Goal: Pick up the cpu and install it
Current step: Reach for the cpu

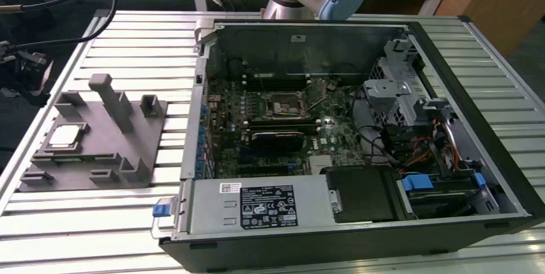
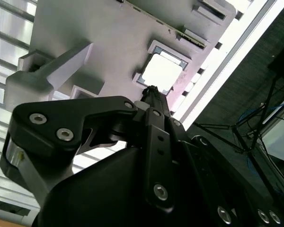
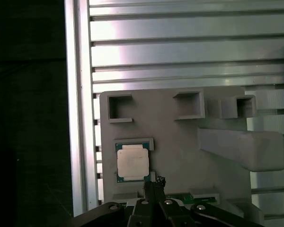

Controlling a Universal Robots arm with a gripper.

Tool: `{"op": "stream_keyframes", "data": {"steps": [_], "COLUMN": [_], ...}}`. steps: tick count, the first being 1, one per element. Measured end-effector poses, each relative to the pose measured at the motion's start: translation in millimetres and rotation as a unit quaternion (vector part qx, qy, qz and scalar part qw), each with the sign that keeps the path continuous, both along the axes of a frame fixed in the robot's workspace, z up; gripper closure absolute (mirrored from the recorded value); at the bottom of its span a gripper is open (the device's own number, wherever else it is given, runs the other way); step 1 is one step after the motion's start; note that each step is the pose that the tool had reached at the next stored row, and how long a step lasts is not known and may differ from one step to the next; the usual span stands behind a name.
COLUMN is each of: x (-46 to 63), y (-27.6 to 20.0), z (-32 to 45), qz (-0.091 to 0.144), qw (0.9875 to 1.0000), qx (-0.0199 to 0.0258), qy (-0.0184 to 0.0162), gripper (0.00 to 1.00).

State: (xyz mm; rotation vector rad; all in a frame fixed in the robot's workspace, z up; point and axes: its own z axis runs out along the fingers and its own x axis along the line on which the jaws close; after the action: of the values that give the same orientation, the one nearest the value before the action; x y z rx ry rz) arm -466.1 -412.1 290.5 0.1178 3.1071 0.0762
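Claw (image 3: 155, 182), pinched narrow and empty, hovers beside the cpu (image 3: 132, 163) seated in the grey holder (image 3: 180, 142).

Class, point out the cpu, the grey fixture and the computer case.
cpu (image 3: 132, 163): first wrist view, silver top.
grey fixture (image 1: 152, 138): exterior view, bare base.
computer case (image 1: 341, 248): exterior view, black outer wall.

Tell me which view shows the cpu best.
The first wrist view: it looks straight down on the cpu, whole top and dark rim clear in the grey holder. The second wrist view sees the cpu slanted, its top glaring white. The exterior view shows the cpu on the holder at that view's left.
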Motion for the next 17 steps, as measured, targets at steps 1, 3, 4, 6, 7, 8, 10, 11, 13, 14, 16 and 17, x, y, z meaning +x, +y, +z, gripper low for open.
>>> {"op": "stream_keyframes", "data": {"steps": [1, 3, 4, 6, 7, 8, 10, 11, 13, 14, 16, 17], "x": [-0.2, -0.9, -1.4, -2.8, -3.7, -4.8, -6.8, -7.5, -8.6, -8.9, -9.4, -9.5], "y": [-0.3, -0.8, -1.1, -1.8, -1.9, -2.0, -2.3, -2.6, -2.8, -2.9, -3.0, -3.0], "z": [-1.8, -5.4, -7.2, -10.9, -12.7, -14.6, -18.2, -20.1, -23.7, -25.5, -29.1, -30.9], "qz": [0.000, 0.000, 0.000, 0.000, 0.000, 0.000, 0.001, 0.001, 0.005, 0.009, 0.018, 0.022], "qw": [1.0000, 1.0000, 1.0000, 1.0000, 1.0000, 1.0000, 1.0000, 1.0000, 1.0000, 1.0000, 0.9998, 0.9997], "qx": [0.0000, 0.0000, 0.0000, -0.0001, 0.0000, 0.0000, 0.0001, 0.0004, 0.0015, 0.0021, 0.0030, 0.0033], "qy": [0.0000, 0.0000, 0.0000, 0.0001, 0.0000, 0.0000, 0.0000, -0.0001, 0.0000, 0.0000, 0.0000, 0.0000], "gripper": [0.89, 0.89, 0.89, 0.89, 0.89, 0.89, 0.89, 0.89, 0.89, 0.89, 0.89, 0.89]}}
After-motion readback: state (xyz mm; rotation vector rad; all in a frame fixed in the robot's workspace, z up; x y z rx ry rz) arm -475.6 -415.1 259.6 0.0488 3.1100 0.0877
